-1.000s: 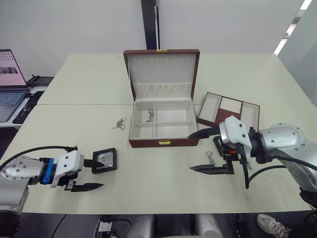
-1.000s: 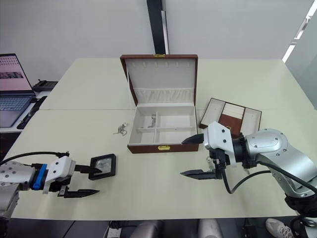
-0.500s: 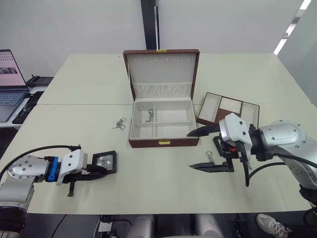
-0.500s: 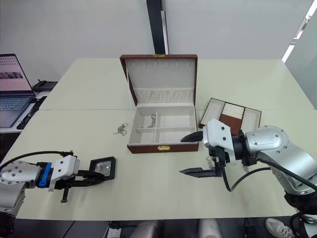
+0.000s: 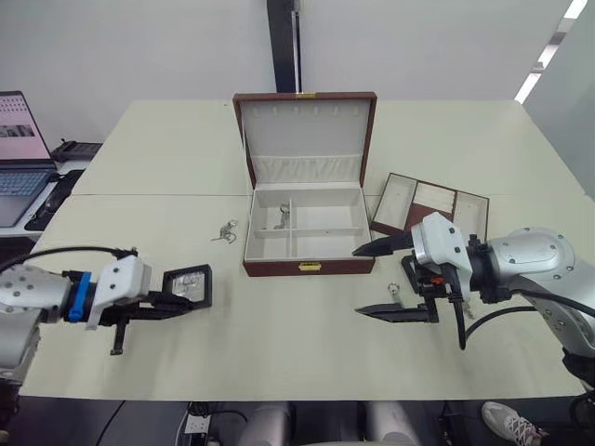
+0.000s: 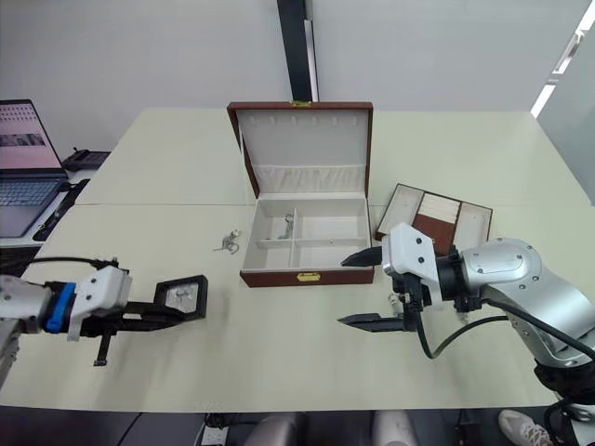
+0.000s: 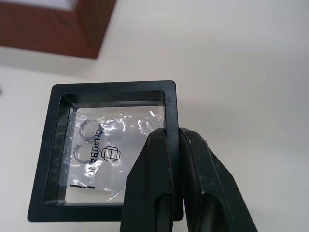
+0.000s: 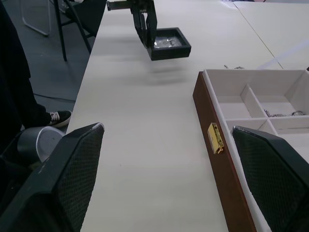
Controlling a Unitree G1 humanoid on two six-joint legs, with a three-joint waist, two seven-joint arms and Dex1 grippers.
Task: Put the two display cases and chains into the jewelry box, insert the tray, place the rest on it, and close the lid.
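The left end effector (image 5: 165, 304), at the lower left of the left eye view, pinches one edge of a display case (image 5: 187, 284), lifted off the desk (image 5: 279, 344). The right end effector (image 5: 379, 282), lower right, hangs spread wide. The jewelry box (image 5: 308, 232) sits at centre, lid (image 5: 305, 134) raised, with the tray (image 5: 429, 208) to its right.

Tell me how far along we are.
Early. A chain already lies in the open jewelry box. The left gripper holds one display case clear of the table. The tray sits outside; trinkets remain on the table.
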